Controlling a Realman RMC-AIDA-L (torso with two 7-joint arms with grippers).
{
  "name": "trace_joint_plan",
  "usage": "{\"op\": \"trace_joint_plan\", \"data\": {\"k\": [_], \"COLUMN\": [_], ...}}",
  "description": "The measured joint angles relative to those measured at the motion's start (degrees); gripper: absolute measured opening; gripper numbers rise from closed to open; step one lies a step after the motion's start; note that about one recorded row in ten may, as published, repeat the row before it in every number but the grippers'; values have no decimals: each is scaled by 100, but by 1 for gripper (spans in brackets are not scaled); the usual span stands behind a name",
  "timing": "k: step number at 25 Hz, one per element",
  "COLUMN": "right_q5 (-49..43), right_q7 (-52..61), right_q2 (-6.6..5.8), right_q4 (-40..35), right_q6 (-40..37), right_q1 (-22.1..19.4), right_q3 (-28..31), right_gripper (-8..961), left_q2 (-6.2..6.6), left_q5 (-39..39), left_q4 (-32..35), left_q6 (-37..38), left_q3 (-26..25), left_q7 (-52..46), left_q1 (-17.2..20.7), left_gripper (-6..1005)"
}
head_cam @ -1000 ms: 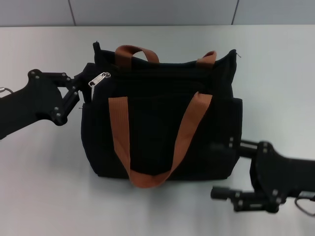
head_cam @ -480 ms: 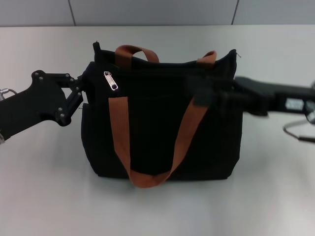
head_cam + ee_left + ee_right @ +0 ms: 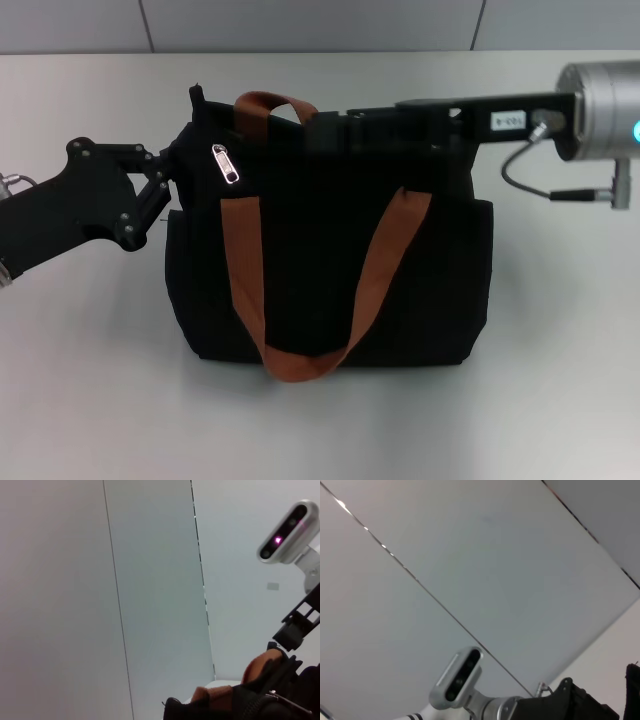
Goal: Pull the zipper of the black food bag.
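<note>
Watching: I see the black food bag [image 3: 330, 240] standing upright on the table [image 3: 560, 380], its orange-brown straps [image 3: 245, 270] hanging down the near face.
Left gripper: my left gripper [image 3: 172, 172] is pressed against the bag's upper corner on its own side; its fingers look closed on the fabric there, though black on black leaves me unsure.
Zipper: the zipper [image 3: 227, 163] hangs just beyond the left gripper's tips, on the bag's near face right below the top edge, pull tab pointing down and free of either gripper.
Right gripper: my right gripper [image 3: 325, 125] reaches across the bag's top edge towards that tab; its jaws are wide apart.
Gap: the right gripper's end sits near the tab but not on it, with the rear strap loop [image 3: 270, 103] beside it.
Risk one: I judge the tab tiny and slippery, so a pinch could close on fabric or strap instead.
Risk two: if the left hold slips, a pull could drag or tip the whole bag rather than run the slider.
</note>
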Motion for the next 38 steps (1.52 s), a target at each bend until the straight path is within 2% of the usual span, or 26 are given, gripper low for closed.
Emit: {"op": "trace_joint_plan", "data": {"k": [7,17,23,27,38], "right_q5": [0,-12,-172,-211,-223], "right_q7": [711,1371,1509,1530,1534], "right_q2": [-96,-109,-91,-61,-34], "right_q4": [-45,-84,-84,-89,-119], "right_q6": [365,445,567,781,1124], "right_q1": [412,657,744,788,905], "right_q3": [-395,-913,-964,-1202,-1492], "right_gripper": [780,760,557,403,403], "left_q2": [5,-10,-38,-44,-21], "left_q5": [-115,-123,-107,-92,-87], "left_q4": [-20,-37,-44,-44,-42], "left_q6": [21,-23,-71,-83,-60], "left_q3": [0,9,9,24,18], "left_q7": [-40,-36,-35,-33,-36], "left_q1": [-3,30,35,46,44], "left_gripper": [18,18,18,18,18]}}
